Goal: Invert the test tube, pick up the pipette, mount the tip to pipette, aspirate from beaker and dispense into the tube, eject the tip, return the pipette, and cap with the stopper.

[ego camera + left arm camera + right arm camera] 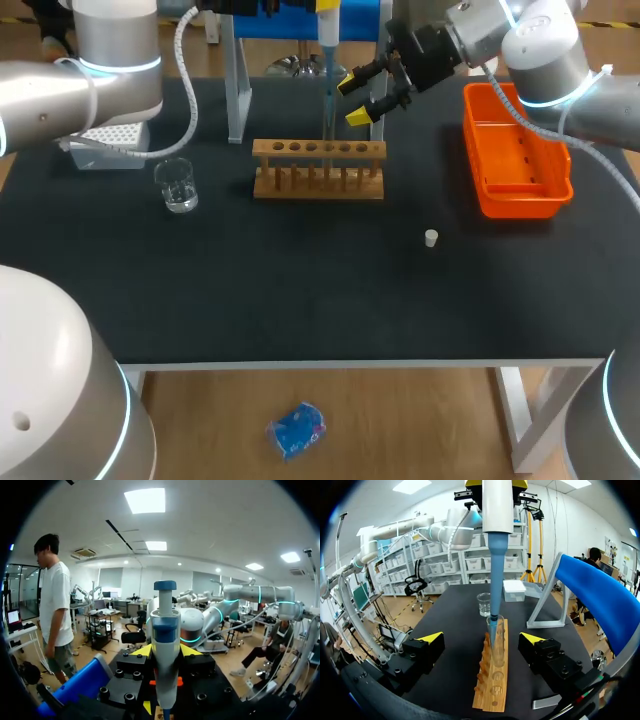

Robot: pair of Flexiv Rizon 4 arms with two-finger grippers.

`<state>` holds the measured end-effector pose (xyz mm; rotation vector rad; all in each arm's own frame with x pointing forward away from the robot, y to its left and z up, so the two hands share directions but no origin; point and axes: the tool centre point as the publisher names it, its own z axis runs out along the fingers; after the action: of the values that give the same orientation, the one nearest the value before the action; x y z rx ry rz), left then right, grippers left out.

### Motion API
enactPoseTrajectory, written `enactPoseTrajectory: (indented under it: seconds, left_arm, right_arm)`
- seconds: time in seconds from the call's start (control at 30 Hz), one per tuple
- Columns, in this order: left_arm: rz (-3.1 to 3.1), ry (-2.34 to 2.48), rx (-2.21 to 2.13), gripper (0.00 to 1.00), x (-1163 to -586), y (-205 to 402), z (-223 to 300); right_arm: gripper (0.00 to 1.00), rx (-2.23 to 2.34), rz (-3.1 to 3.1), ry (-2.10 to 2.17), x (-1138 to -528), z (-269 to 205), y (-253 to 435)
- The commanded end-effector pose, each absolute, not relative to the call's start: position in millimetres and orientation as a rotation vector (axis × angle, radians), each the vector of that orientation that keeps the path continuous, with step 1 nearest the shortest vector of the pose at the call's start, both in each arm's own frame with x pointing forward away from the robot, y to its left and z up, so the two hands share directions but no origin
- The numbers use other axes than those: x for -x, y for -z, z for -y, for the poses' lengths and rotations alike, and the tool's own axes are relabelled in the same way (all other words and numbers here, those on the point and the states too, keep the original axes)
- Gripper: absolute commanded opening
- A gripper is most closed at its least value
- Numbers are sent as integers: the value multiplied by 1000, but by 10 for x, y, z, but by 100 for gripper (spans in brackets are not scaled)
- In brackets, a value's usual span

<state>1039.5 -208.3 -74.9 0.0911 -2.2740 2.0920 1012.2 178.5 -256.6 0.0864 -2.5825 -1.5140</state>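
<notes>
The left claw (166,652) pinches the pipette (165,630) upright, its blue tip (494,590) lowered into the test tube (496,637) in the rack (318,185) on the bench (300,290), apparently to dispense, while the right claw (482,639) hangs spread near the tube, perhaps ready to steady it.

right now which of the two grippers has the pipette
The left gripper: the pipette is clamped between its yellow tips, above the rack. The right gripper is open and holds nothing.
</notes>
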Motion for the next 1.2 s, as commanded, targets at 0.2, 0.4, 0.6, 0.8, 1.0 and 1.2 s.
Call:
enactPoseTrajectory:
  seconds: [0.2, 0.4, 0.6, 0.8, 1.0, 1.2]
  left_arm:
    - [2264, -2095, -93, 0, -10418, 794, 2088]
    - [2261, -2095, -99, 0, -10417, 820, 2087]
    - [2259, -2095, -101, 0, -10418, 842, 2083]
    - [2256, -2097, -96, 0, -10415, 854, 2092]
    - [2256, -2098, -97, 0, -10414, 858, 2086]
    - [2256, -2097, -99, 0, -10413, 869, 2081]
  right_arm:
    - [100, -86, 2585, 1511, -10117, -1781, 2559]
    - [100, -86, 2585, 1511, -10117, -1781, 2559]
    - [100, -86, 2585, 1511, -10117, -1781, 2559]
    - [100, -86, 2585, 1511, -10117, -1781, 2559]
    - [100, -86, 2585, 1511, -10117, -1781, 2559]
    - [100, -86, 2585, 1511, -10117, -1781, 2559]
